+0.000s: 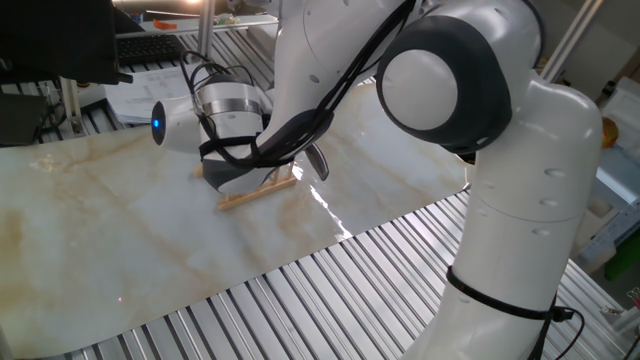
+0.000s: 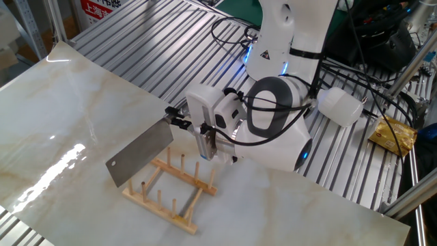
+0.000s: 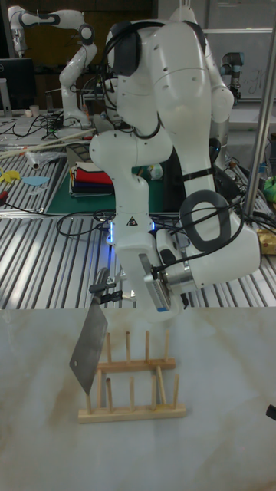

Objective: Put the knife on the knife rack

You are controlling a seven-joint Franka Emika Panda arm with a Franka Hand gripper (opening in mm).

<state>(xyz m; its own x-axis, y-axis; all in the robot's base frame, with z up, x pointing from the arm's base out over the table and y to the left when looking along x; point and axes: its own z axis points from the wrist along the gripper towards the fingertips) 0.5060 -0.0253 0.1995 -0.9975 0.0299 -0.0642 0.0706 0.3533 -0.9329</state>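
The broad rectangular shiny steel cleaver (image 2: 140,154) hangs tilted in the air above one end of the small light-wood peg rack (image 2: 172,192), its lower corner down among the end pegs. The arm's hand (image 2: 179,117) is clamped shut on the handle end of the cleaver. The rack stands on the pale marble-patterned surface (image 2: 61,116), its dowels upright. In the tall view the blade (image 3: 90,342) slants across the rack's left pegs (image 3: 131,381).
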